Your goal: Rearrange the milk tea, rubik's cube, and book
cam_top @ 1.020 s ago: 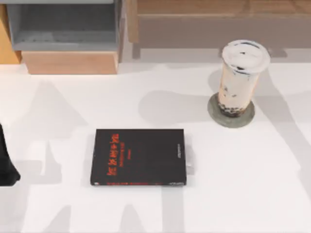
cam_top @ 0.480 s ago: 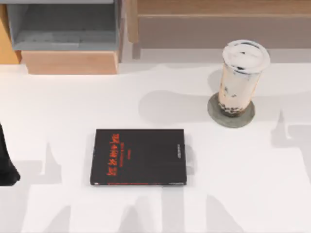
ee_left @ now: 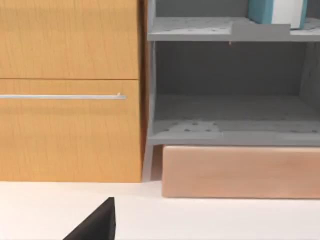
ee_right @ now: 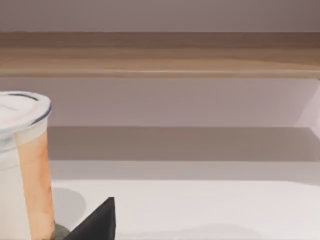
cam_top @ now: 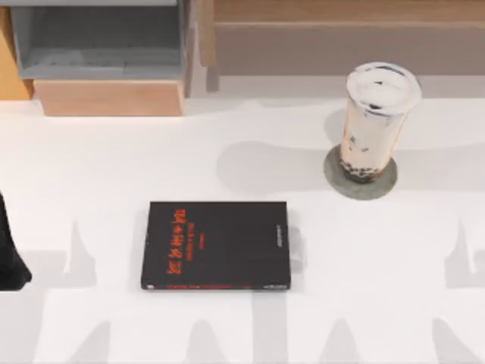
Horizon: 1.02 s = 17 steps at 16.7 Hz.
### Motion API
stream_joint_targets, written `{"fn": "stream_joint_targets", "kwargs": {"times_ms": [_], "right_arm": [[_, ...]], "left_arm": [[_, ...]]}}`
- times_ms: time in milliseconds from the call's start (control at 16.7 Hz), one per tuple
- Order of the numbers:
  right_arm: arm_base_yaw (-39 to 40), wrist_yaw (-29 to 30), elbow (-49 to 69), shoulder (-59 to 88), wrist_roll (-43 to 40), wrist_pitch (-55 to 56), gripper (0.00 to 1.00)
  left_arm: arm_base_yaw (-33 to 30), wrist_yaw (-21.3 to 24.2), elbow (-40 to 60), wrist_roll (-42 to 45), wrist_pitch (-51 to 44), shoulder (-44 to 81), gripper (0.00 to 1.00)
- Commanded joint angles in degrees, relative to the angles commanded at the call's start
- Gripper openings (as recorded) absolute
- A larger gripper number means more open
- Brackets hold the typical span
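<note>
Nothing on the table has shifted: the tall clear-cupped milk tea [cam_top: 375,121] stands on its grey round coaster [cam_top: 361,176], well right of the left arm [cam_top: 11,254]; whether either claw is apart or together, cannot tell. Teal-blue book [ee_left: 276,12] on the grey shelf [ee_left: 190,29].

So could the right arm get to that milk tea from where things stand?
Probably yes. The milk tea stands upright on its grey coaster at the table's right, with bare white table beside it and the black book well away to the left.
</note>
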Motion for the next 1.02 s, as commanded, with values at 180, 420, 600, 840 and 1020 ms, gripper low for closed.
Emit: {"fn": "stream_joint_targets", "kwargs": {"times_ms": [180, 420, 600, 840, 1020], "right_arm": [[-0.19, -0.22, -0.65, -0.72, 0.01, 0.08, 1.00], [-0.19, -0.22, -0.65, -0.72, 0.01, 0.08, 1.00], [-0.19, -0.22, -0.65, -0.72, 0.01, 0.08, 1.00], [-0.19, -0.22, -0.65, -0.72, 0.01, 0.08, 1.00], [-0.19, -0.22, -0.65, -0.72, 0.01, 0.08, 1.00]], "left_arm": [[0.00, 0.00, 0.00, 0.00, 0.00, 0.00, 1.00], [-0.01, 0.00, 0.02, 0.00, 0.01, 0.02, 1.00], [-0.90, -0.43, 3.42, 0.04, 1.71, 3.65, 1.00], [-3.61, -1.98, 14.25, 0.08, 7.19, 17.00, 1.00], [-6.15, -3.73, 25.11, 0.07, 12.72, 33.11, 1.00]]}}
